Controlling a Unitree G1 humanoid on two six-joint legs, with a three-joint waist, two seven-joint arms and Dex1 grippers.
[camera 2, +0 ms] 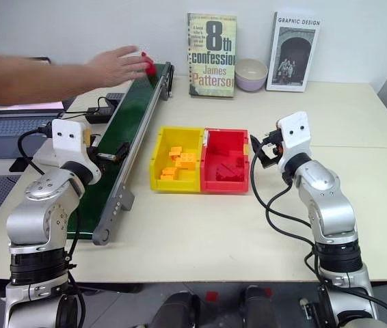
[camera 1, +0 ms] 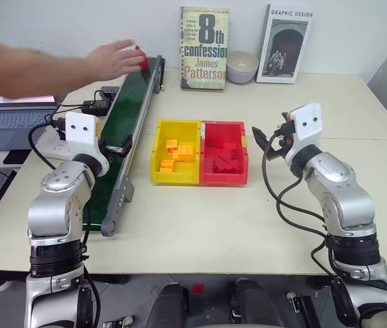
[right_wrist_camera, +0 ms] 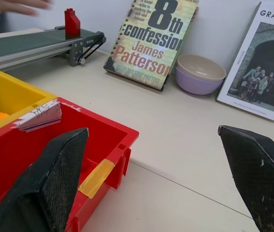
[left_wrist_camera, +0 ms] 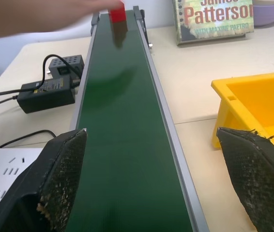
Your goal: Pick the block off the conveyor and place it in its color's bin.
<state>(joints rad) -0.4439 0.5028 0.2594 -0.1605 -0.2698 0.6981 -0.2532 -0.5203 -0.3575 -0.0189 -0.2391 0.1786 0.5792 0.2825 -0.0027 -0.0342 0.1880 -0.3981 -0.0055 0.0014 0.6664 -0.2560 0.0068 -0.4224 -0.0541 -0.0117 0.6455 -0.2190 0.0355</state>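
Note:
The small red block (right_wrist_camera: 71, 21) stands on the far end of the dark green conveyor (camera 1: 128, 102). A person's hand (camera 1: 115, 60) reaches over that end, fingertips right at the block (camera 1: 142, 63). My left gripper (left_wrist_camera: 151, 134) hovers open over the belt's near half, pointing along it, far short of the block. The red bin (camera 1: 224, 179) sits mid-table, joined to a yellow bin (camera 1: 175, 179), and holds several red bricks. My right gripper (right_wrist_camera: 152, 129) stays open and empty just right of the red bin's far corner.
Two books (camera 1: 204, 48) and a lilac bowl (camera 1: 242, 67) line the back wall. A black power adapter (left_wrist_camera: 47, 93), cables and a laptop (camera 1: 9, 123) lie left of the conveyor. The yellow bin holds several orange bricks.

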